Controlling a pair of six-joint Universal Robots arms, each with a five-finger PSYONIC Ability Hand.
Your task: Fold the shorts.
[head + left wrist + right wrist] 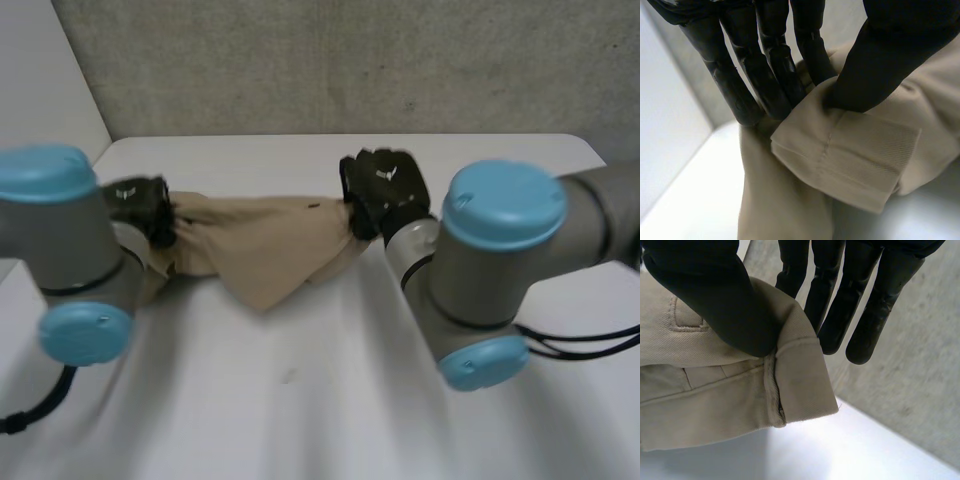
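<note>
The beige shorts (265, 250) hang stretched between my two hands above the white table (330, 400), sagging in the middle. My left hand (145, 208) holds their left end; in the left wrist view the thumb (875, 75) presses a ribbed waistband corner (850, 160) of the shorts against the fingers (755, 75). My right hand (385, 190) holds the right end; in the right wrist view its thumb (715, 300) pinches a hemmed edge of the shorts (800, 380) against the fingers (840, 305). Both ends are lifted off the table.
A grey wall (350, 60) stands behind the table's far edge. My left arm (60, 250) and right arm (490, 270) fill the near sides of the head view. Bare tabletop lies below the hanging cloth.
</note>
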